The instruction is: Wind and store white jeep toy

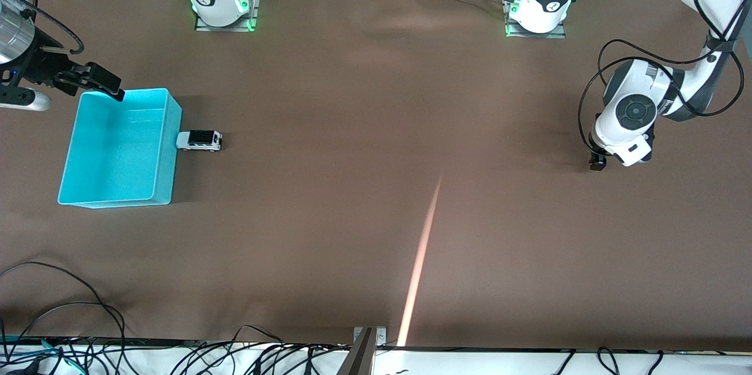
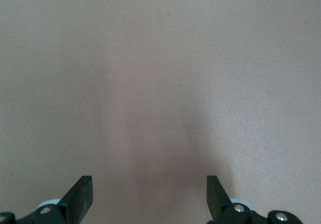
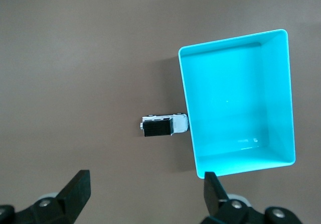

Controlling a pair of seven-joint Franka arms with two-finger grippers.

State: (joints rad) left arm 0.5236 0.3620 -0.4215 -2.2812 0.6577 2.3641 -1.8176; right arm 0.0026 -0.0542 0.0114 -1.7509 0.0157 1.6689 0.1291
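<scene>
White jeep toy [image 1: 200, 140] sits upright on its wheels on the brown table [image 1: 376, 198], toward the right arm's end, well in from the table's edges. One end of the toy touches, or very nearly touches, the outer side wall of the cyan bin [image 1: 166, 146]; in the right wrist view the toy [image 3: 163, 125] shows its black roof and lies square against the bin [image 3: 188, 113] wall, outside it. The bin is an open rectangular tub, nothing visible inside it, and stands near the table edge at the right arm's end. Right gripper [image 1: 97, 79] is up in the air over the bin's corner nearest the robot bases; its fingers [image 3: 75, 191] stand wide apart and hold nothing, seen clearly from its own wrist camera. Left gripper [image 1: 597, 163] hangs low over bare table near the edge at the left arm's end, well apart from toy and bin; this arm waits. Its fingers [image 2: 80, 196] are likewise spread apart with only table surface between them. A pale streak of light [image 1: 420, 263] crosses the table cover near the edge closest to the front camera.
</scene>
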